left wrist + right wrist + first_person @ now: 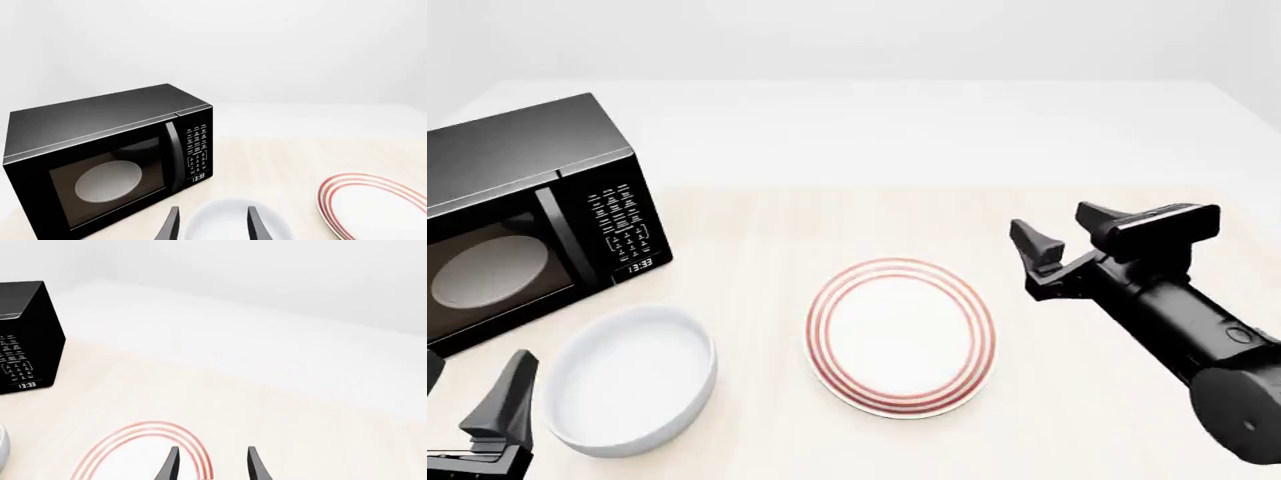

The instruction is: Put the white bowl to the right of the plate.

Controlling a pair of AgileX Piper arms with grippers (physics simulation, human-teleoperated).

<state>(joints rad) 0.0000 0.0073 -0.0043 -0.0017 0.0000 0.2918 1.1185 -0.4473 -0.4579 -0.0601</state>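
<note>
Table [761, 215]: pale, light wood-grain top, matte, running back into a plain white surround with no visible edge or wall detail (backdrop reads as uniform off-white in all three views).

White bowl [630, 378] sits upright on the table at front left, just left of the plate [901, 335], a narrow strip of table between them, not touching. Plate lies flat near table centre, red rings around its rim. Black microwave [527, 215] stands at the left, behind the bowl, door shut, display lit, a pale disc showing through its window.

Left gripper [211, 222]: jaws apart, nothing between them; in the left wrist view the fingers reach over the bowl toward its far rim, with no contact visible. In the front view both dark fingers show at the bottom left corner, just beside the bowl.

Right gripper [1068, 240]: raised above the table to the right of the plate, jaws spread, holding nothing. Right wrist view shows its fingers over the plate's edge.
</note>
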